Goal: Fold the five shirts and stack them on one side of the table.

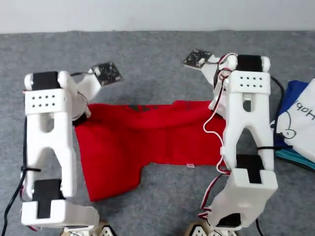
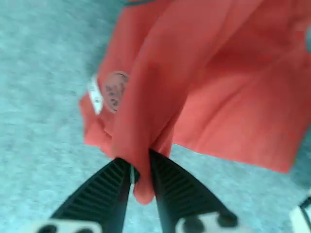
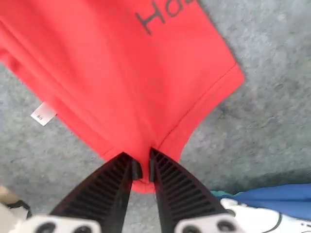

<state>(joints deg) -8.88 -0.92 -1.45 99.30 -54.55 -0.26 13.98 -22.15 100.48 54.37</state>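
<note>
The grey felt-like table looks matte and grippy; across its middle sprawls the red cotton shirt, light, limp, quick to crease, likely to sag between holds, so hems and corners look the best grips; blue and white shirts sit heaped at the right edge; the left gripper pinches a bunched red fold at the shirt's left end; the right gripper nips a hem corner at its right end; a small white label pokes out from the shirt's edge nearby.
</note>
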